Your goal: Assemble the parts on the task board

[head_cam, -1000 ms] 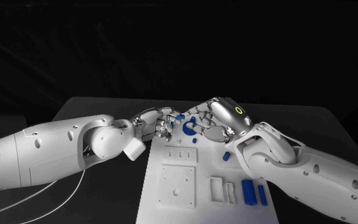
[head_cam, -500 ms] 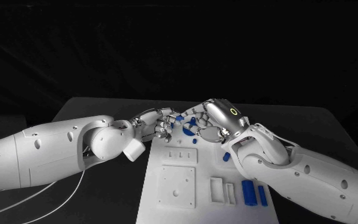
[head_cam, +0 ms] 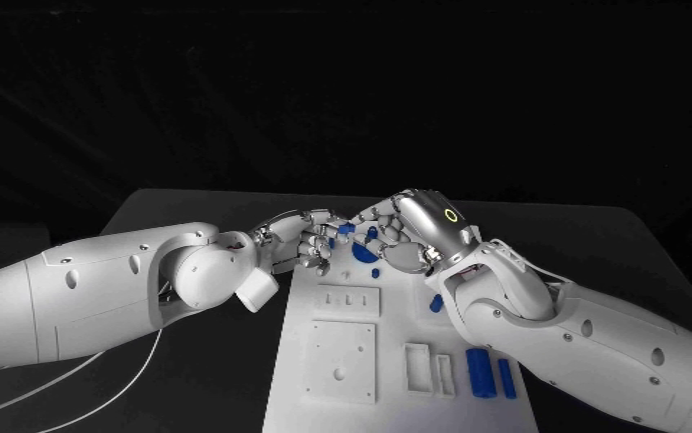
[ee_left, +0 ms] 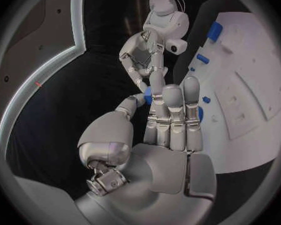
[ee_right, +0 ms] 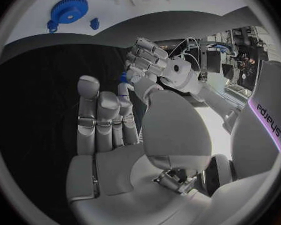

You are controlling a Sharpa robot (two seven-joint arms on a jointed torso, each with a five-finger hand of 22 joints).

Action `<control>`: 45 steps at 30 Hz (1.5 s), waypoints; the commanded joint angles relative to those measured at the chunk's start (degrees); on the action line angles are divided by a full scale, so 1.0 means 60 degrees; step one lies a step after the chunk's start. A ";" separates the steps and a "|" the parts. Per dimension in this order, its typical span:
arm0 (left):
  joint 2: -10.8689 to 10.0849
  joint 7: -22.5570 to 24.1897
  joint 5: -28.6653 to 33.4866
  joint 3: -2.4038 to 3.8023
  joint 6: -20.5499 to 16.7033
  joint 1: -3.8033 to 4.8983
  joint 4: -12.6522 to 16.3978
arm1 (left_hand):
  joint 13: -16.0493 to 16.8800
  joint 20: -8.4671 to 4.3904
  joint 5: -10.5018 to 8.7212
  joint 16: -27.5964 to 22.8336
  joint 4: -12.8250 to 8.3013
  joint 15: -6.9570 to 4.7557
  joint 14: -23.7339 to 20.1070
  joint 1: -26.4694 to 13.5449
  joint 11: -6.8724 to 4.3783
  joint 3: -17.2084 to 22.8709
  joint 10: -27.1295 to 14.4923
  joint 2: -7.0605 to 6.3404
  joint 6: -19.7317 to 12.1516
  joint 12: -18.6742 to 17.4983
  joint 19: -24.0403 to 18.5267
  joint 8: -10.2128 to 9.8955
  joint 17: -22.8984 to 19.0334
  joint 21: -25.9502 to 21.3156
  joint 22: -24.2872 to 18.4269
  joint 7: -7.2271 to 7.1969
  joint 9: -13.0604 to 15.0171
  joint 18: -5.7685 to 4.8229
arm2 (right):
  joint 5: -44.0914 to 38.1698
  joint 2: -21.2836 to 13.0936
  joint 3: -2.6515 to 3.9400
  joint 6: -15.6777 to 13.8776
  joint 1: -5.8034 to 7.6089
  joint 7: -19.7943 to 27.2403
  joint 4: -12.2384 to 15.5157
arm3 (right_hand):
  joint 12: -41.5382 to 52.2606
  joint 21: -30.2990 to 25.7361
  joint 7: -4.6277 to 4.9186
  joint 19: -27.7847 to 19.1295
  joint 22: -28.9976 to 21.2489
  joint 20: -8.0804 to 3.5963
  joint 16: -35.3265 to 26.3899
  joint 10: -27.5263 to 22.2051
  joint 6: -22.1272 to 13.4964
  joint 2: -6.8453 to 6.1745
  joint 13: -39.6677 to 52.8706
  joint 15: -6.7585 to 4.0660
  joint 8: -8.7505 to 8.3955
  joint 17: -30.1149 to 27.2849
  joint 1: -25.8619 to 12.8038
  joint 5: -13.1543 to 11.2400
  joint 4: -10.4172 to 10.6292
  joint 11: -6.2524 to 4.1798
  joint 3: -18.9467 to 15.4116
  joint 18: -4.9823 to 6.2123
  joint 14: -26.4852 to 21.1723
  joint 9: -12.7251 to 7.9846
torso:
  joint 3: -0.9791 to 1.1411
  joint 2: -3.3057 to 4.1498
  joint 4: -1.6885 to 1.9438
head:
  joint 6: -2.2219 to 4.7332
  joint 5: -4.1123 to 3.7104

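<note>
two blue parts (head_cam: 489, 371) lie side by side on the task board (head_cam: 339, 408), nearer than both hands. farther on, the left hand (head_cam: 296, 236) pinches a small blue part (ee_left: 147, 95); the right hand (head_cam: 408, 233), just beside it, has curled fingers holding nothing. a blue gear (ee_right: 68, 10) sits on the board beyond.

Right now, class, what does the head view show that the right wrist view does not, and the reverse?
Head view, not the right wrist view: two blue bars at the near end of the task board. Right wrist view, not the head view: the blue gear unobstructed, its teeth plain. Both: the left hand and right hand close together, and the board.
</note>
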 commanded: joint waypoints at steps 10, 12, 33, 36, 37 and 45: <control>0.0017 0.0104 -0.0150 0.0007 0.0333 0.0004 0.0012 | 0.0019 -0.0041 -0.0006 0.0065 -0.0741 -0.0112 -0.0014 0.0122 -0.0202 0.0849 0.0271 -0.0039 0.0999 0.0078 -0.0023 -0.0023 0.0032 0.0068 0.0019 -0.0938 0.0014 0.0021 | -0.0211 0.0180 -0.0023 -0.0199 -0.0007 -0.0146 -0.0114 | 0.0094 0.0198 -0.0039 0.0453 0.0337 -0.0079 0.0102 0.0145 0.0182 0.0103 0.0123 -0.0076 0.0024 0.0053 0.0008 -0.0052 0.0001 -0.0013 0.0094 -0.0117 0.0005 0.0011 | -0.0004 0.0001 0.0011 | -0.0001 0.0005; 0.0016 0.0100 -0.0151 0.0007 0.0345 0.0004 0.0016 | 0.0019 -0.0041 -0.0006 0.0065 -0.0741 -0.0112 -0.0014 0.0122 -0.0202 0.0849 0.0271 -0.0039 0.0999 0.0078 -0.0023 -0.0023 0.0032 0.0068 0.0019 -0.0938 0.0014 0.0021 | -0.0216 0.0201 -0.0027 -0.0202 -0.0007 -0.0150 -0.0137 | 0.0113 0.0230 -0.0044 0.0455 0.0347 -0.0083 0.0122 0.0168 0.0203 0.0100 0.0151 -0.0079 0.0025 0.0066 0.0012 -0.0058 -0.0004 -0.0018 0.0097 -0.0121 0.0008 0.0011 | -0.0005 0.0001 0.0009 | -0.0001 0.0013; 0.0017 0.0002 -0.0158 0.0008 0.0581 0.0004 0.0056 | 0.0025 -0.0043 -0.0007 0.0076 -0.0734 -0.0115 -0.0017 0.0120 -0.0204 0.0873 0.0272 -0.0045 0.1005 0.0097 -0.0026 -0.0022 0.0057 0.0073 0.0036 -0.0940 0.0023 0.0020 | -0.0148 0.0350 -0.0066 -0.0340 -0.0011 -0.0055 -0.0257 | 0.0163 0.0408 -0.0094 0.0453 0.0407 -0.0117 0.0220 0.0285 0.0360 0.0371 0.0360 -0.0109 0.0023 0.0107 -0.0148 -0.0180 0.0169 -0.0074 0.0404 -0.0155 0.0006 0.0019 | -0.0002 0.0002 0.0005 | 0.0016 0.0009; 0.0016 -0.0015 -0.0158 0.0008 0.0614 0.0004 0.0061 | 0.0026 -0.0044 0.0002 0.0077 -0.0735 -0.0115 -0.0017 0.0111 -0.0204 0.0885 0.0271 -0.0042 0.1002 0.0097 -0.0026 -0.0024 0.0062 0.0075 0.0041 -0.0939 0.0025 0.0020 | -0.0110 0.0372 -0.0068 -0.0361 -0.0011 -0.0007 -0.0268 | 0.0146 0.0416 -0.0101 0.0453 0.0405 -0.0122 0.0224 0.0288 0.0334 0.0434 0.0376 -0.0114 0.0027 0.0106 -0.0205 -0.0172 0.0233 -0.0088 0.0512 -0.0156 0.0006 0.0026 | -0.0003 0.0004 0.0004 | 0.0022 0.0005; 0.0016 -0.0021 -0.0158 0.0008 0.0624 0.0004 0.0062 | 0.0026 -0.0044 0.0002 0.0077 -0.0735 -0.0115 -0.0017 0.0111 -0.0204 0.0885 0.0271 -0.0042 0.1002 0.0097 -0.0026 -0.0024 0.0062 0.0075 0.0041 -0.0939 0.0025 0.0020 | -0.0089 0.0379 -0.0069 -0.0366 -0.0012 0.0017 -0.0272 | 0.0134 0.0426 -0.0098 0.0454 0.0407 -0.0121 0.0226 0.0288 0.0330 0.0449 0.0380 -0.0115 0.0028 0.0106 -0.0218 -0.0172 0.0238 -0.0088 0.0562 -0.0158 0.0004 0.0029 | -0.0001 0.0004 0.0005 | 0.0021 0.0004; 0.0011 -0.0062 -0.0157 0.0007 0.0651 0.0004 0.0066 | 0.0026 -0.0044 0.0002 0.0077 -0.0735 -0.0115 -0.0017 0.0111 -0.0204 0.0885 0.0271 -0.0042 0.1002 0.0097 -0.0026 -0.0024 0.0062 0.0075 0.0041 -0.0939 0.0025 0.0020 | 0.0033 0.0404 -0.0074 -0.0402 -0.0012 0.0223 -0.0279 | 0.0097 0.0489 -0.0081 0.0453 0.0433 -0.0126 0.0254 0.0328 0.0290 0.0574 0.0442 -0.0119 0.0032 0.0115 -0.0377 -0.0153 0.0213 -0.0097 0.1085 -0.0165 0.0001 0.0040 | -0.0005 0.0004 0.0002 | 0.0018 0.0010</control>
